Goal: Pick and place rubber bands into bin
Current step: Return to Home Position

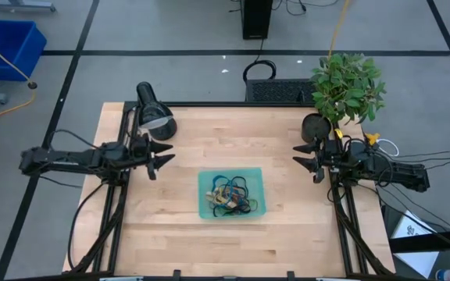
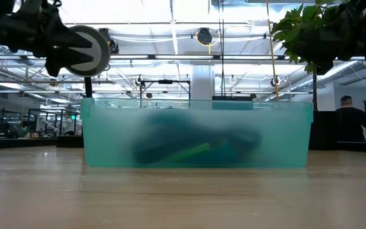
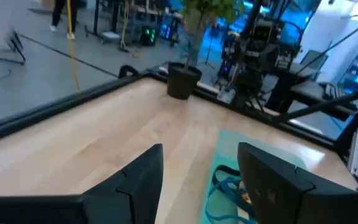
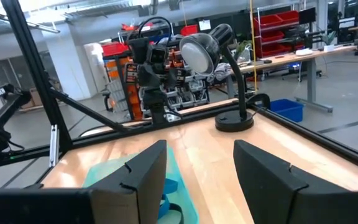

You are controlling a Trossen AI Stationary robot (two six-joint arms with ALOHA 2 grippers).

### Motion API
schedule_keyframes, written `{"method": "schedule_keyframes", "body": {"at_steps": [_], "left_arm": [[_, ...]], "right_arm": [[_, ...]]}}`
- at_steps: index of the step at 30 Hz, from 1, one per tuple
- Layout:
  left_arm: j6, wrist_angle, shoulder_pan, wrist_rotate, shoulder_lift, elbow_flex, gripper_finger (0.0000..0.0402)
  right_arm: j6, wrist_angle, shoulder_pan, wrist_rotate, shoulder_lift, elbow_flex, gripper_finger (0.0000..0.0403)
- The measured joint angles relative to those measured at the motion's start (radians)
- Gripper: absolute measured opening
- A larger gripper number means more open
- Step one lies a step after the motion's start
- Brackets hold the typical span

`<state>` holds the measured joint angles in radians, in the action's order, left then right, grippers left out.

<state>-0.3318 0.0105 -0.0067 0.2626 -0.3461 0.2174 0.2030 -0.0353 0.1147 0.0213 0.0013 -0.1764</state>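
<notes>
The teal translucent bin (image 1: 206, 209) stands on the wooden table's middle, near the front, also in the low view (image 2: 196, 137). A tangle of rubber bands (image 1: 231, 195) in black, blue, orange and tan lies inside it; blue loops show in the left wrist view (image 3: 225, 186). My left gripper (image 1: 162, 155) is open and empty above the table's left side, left of the bin. My right gripper (image 1: 306, 161) is open and empty above the table's right side, right of the bin.
A black desk lamp (image 1: 153, 109) stands at the table's far left. A potted green plant (image 1: 346, 86) stands at the far right corner. A blue crate (image 1: 10, 47) sits on the floor beyond the table. Bare wood lies around the bin.
</notes>
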Motion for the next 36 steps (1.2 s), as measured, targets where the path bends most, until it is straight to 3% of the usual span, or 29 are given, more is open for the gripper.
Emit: {"method": "schedule_keyframes", "body": {"at_steps": [14, 20, 24, 36], "left_arm": [[-0.032, -0.051, 0.000, 0.079, 0.206, -0.138, 0.0214], [-0.083, -0.166, 0.003, 0.154, 0.258, -0.142, 0.0214], [-0.085, -0.170, 0.024, 0.128, 0.278, -0.141, 0.0214], [0.096, -0.171, 0.060, 0.105, 0.275, -0.141, 0.0214]], "right_arm": [[-0.002, 0.000, 0.000, 0.003, 0.000, 0.000, 0.0180], [-0.002, 0.000, 0.000, 0.008, 0.000, 0.000, 0.0180], [-0.004, 0.000, 0.000, 0.039, 0.000, 0.000, 0.0180], [-0.009, -0.001, 0.004, 0.088, 0.001, 0.000, 0.0180]]}}
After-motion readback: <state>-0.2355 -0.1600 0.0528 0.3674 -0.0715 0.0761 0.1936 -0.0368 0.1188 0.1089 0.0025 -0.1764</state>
